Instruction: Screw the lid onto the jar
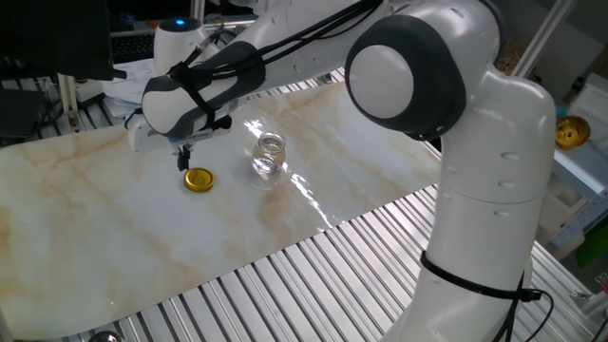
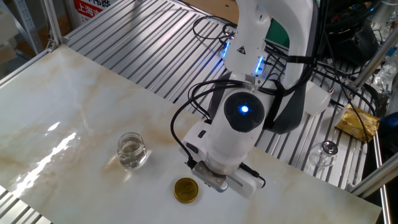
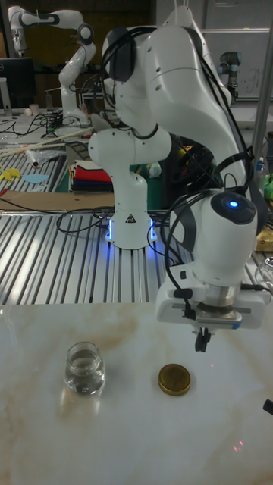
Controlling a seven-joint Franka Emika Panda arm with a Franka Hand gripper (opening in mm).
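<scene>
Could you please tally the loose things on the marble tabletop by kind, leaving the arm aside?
Gold metal lid: 1
Clear glass jar: 1
Total: 2

one fixed view: up high behind the arm's base, looking down past its big shoulder across the marble tabletop [image 1: 114, 237]
the other fixed view: high on the opposite side, angled down, fairly close, facing the base
tall fixed view: raised above the tabletop's front edge, close, looking down toward the base
shared: all three catch the lid [image 1: 199, 180], jar [image 1: 270, 155] and gripper [image 1: 185, 159]
</scene>
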